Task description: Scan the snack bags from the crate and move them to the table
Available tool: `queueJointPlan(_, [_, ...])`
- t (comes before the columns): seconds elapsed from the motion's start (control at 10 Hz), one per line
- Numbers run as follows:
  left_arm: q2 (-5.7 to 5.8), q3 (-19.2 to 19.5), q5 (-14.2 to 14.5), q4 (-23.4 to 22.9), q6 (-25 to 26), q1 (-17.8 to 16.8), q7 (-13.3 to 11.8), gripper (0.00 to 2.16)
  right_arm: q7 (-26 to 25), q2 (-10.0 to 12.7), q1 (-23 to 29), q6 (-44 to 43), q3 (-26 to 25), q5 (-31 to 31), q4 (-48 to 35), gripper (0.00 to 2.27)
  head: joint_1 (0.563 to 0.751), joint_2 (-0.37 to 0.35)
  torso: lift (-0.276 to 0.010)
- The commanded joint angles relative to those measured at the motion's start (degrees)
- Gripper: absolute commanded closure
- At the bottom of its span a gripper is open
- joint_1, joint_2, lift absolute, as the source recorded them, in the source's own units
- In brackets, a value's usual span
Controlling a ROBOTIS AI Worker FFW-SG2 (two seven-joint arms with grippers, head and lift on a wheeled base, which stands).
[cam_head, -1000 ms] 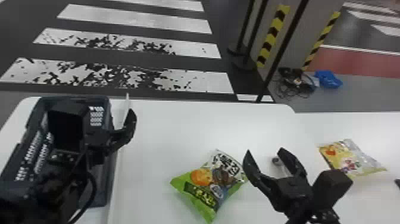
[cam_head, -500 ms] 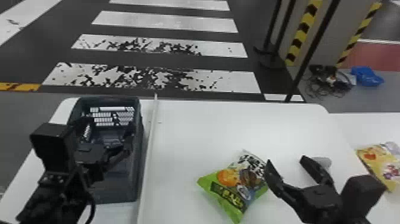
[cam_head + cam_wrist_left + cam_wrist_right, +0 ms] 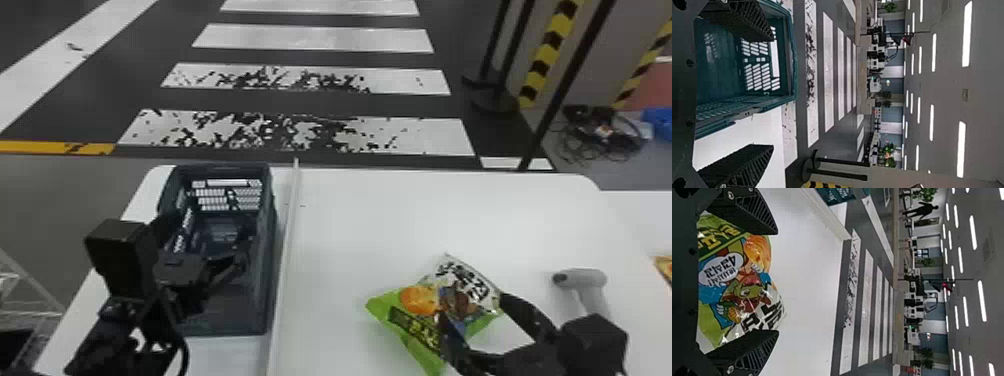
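Observation:
My left gripper [image 3: 212, 250] is over the dark crate [image 3: 272, 280], its fingers apart. In the left wrist view, nothing lies between the fingers of this gripper [image 3: 768, 92], and the crate [image 3: 785, 51] is beyond them. On the white table, the green snack bag [image 3: 417, 300] lies face up with my right gripper [image 3: 472, 310] open across it, one finger on either side. In the right wrist view, the bag [image 3: 746, 282] stretches between the parted fingers of the gripper [image 3: 774, 281]. A grey handheld scanner [image 3: 587, 277] is right of the bag.
Another snack bag [image 3: 665, 265] shows at the head view's right edge. A raised pale strip [image 3: 285, 250] runs along the table [image 3: 400, 215] between the crate and the green bag. Black stands [image 3: 495, 95] rise beyond the table.
The head view has swung left. My left gripper has shifted left from beside the crate to over it. My right gripper has come left onto the green bag, which lies where it was.

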Motion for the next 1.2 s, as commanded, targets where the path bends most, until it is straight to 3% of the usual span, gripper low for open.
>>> queueJointPlan(0.0, [0.00, 0.0, 0.2, 0.2, 0.0, 0.0, -0.1, 0.03, -1.0, -0.2, 0.4, 5.4, 3.4, 4.2, -2.7, 0.11, 0.695, 0.023, -0.095])
queueJointPlan(0.1, [0.00, 0.0, 0.6, 0.3, 0.0, 0.0, -0.4, 0.03, -3.3, -0.2, 0.2, 8.9, 5.9, 6.5, -4.1, 0.10, 0.695, 0.044, -0.095])
queueJointPlan(0.3, [0.09, 0.0, 0.9, 0.6, 0.0, 0.1, -0.7, 0.03, -11.2, -0.7, -1.9, 17.2, 15.1, 17.2, -5.6, 0.10, 0.695, 0.070, -0.095])
queueJointPlan(0.5, [0.44, 0.0, 1.6, 0.8, 0.0, 0.2, -1.1, 0.03, -21.4, -4.2, -5.0, 27.0, 26.1, 26.6, -5.4, 0.10, 0.695, 0.088, -0.095])
queueJointPlan(0.6, [0.70, 0.1, 2.0, 1.1, 0.0, 0.1, -1.2, 0.03, -24.0, -4.9, -5.6, 29.6, 29.3, 29.4, -4.8, 0.10, 0.695, 0.095, -0.095])
queueJointPlan(1.1, [0.79, 0.0, 3.8, 1.9, -0.2, -0.3, -2.5, 0.03, -29.6, -4.4, -10.7, 35.1, 39.4, 35.1, 0.0, 0.14, 0.695, 0.134, -0.095])
